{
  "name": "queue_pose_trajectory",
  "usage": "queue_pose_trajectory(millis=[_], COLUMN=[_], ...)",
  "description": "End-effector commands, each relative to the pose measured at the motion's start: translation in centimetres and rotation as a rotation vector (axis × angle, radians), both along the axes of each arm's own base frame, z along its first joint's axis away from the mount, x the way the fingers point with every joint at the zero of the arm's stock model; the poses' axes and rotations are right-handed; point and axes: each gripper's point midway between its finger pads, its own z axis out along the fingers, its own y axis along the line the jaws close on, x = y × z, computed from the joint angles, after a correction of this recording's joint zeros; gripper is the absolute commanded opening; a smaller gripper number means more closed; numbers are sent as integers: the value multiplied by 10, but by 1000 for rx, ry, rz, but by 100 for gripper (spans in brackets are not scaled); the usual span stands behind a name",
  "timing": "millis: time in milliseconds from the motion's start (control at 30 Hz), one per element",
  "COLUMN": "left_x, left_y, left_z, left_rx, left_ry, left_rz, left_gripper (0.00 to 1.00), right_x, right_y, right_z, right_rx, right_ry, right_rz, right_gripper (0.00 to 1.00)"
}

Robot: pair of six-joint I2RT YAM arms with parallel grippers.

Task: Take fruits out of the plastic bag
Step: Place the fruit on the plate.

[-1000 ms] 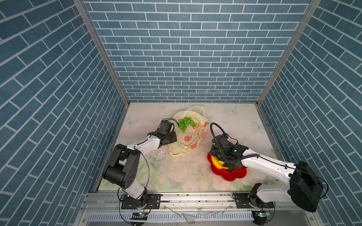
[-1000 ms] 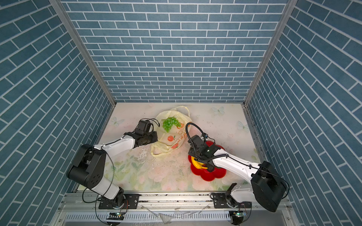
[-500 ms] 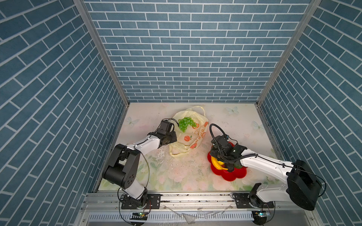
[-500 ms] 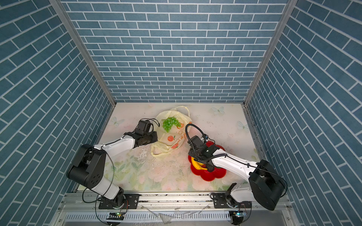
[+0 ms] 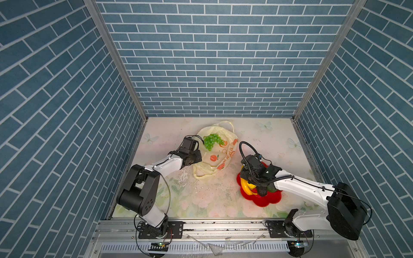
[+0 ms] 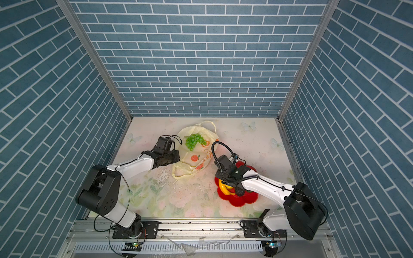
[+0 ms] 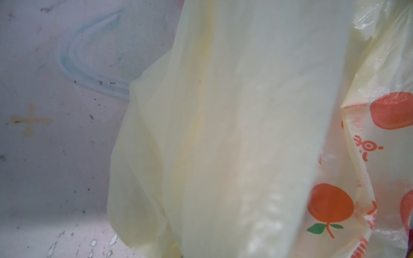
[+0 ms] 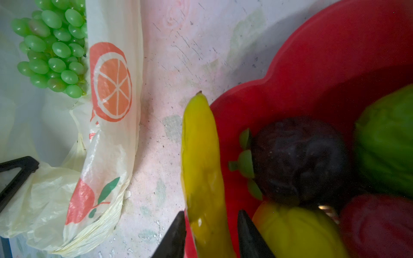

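The plastic bag (image 5: pixel 205 172) (image 6: pixel 185 173) lies crumpled mid-table, and a green grape bunch (image 5: pixel 212 140) (image 8: pixel 53 47) sits in its open mouth. My left gripper (image 5: pixel 195 159) is shut on the bag's left edge; its film (image 7: pixel 223 134) fills the left wrist view and hides the fingertips. My right gripper (image 8: pixel 212 225) stands open astride the yellow banana (image 8: pixel 201 156) (image 5: pixel 245 186), with a gap on each side. The banana rests on the rim of the red plate (image 8: pixel 335 55) (image 5: pixel 266 200). Also on the plate are a dark brown fruit (image 8: pixel 299 156), a bumpy green fruit (image 8: pixel 384 143), a lemon (image 8: pixel 297 232) and a strawberry (image 8: pixel 377 225).
Blue brick walls (image 5: pixel 212 67) close the table in on the left, back and right. A metal rail (image 5: pixel 223 225) runs along the front edge. The flowered tabletop (image 5: pixel 212 196) lies bare between the bag and the plate.
My right jaws have spread apart from the banana, which stays on the plate rim. The left arm and the bag have not moved.
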Motion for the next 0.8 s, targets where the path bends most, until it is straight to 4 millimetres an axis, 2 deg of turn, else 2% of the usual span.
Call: queue_pose_trajectory(millis=[0,167,400,500,567,667,767], left_x=[-1,-1,-2,-3,-4,-7,-9], left_y=[1,0,-2,-5,-7,-8,-8], left_z=[6,7,9,9,11,12,14], left_rx=[-14,-17,-26,-41,-48,-51,-57], left_ry=[-17,-17,-18,-14,-17,-18,-24], left_rz=[-1,-4,-4,-7,-7,-11,-8], left_gripper=[7,7,7,7,7,7,7], right_x=[1,11,39,53,64,78,92], right_y=[-13,-7,19,43,62,88,116], right_z=[8,32,81,97,101,100,97], right_rx=[-40,-73,-126,-95,-66,-19,35], right_ry=[-24,-90,-221,-272,-286,-282,-281], right_rz=[-27,48,193,255,285,315,344], right_gripper=[40,40,41,44,46,51,61])
